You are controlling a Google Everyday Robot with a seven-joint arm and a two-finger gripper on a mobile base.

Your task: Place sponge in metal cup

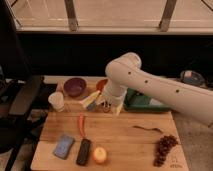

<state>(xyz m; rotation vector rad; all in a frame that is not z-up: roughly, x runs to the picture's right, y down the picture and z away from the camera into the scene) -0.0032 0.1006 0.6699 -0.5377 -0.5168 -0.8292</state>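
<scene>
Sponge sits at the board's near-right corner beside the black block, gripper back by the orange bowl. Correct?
No: camera view shows the sponge at the board's near-left corner, beside the black block; the gripper is back by the orange bowl.

Office or lab, chair [25, 97], window [115, 12], gripper [108, 104] over table [125, 145]
</scene>
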